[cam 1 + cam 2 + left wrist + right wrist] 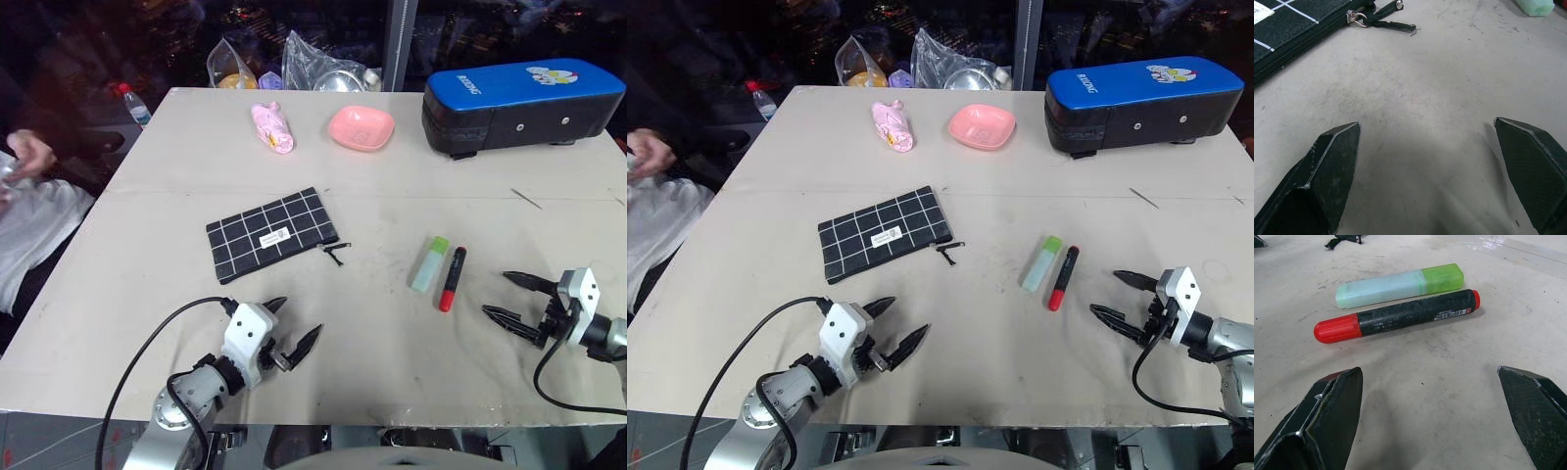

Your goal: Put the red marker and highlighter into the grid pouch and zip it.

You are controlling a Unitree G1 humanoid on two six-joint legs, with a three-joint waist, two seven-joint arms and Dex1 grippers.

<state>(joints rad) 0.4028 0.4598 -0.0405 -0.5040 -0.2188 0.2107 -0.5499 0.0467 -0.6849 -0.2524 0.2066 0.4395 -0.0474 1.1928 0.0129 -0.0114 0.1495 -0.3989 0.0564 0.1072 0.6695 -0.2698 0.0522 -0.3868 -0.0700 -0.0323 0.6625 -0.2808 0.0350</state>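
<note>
On a pale tabletop point(176, 157), the grid pouch point(271, 235) lies flat and closed, its zipper pull point(335, 253) trailing toward the highlighter point(429, 263) and the red marker point(453, 278), which rest side by side, just apart, to the pouch's right. The left gripper point(291, 328) hovers near the pouch's front edge, jaws spread wide and empty. The right gripper point(507, 297), likewise wide open and holding nothing, faces the marker from the right. A blue-and-black case point(524, 103), pink bowl point(361, 127) and pink toy point(272, 128) sit along the far side.

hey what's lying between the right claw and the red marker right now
Nothing: bare table lies between the open right claw and the red marker, as the right wrist view shows.
</note>
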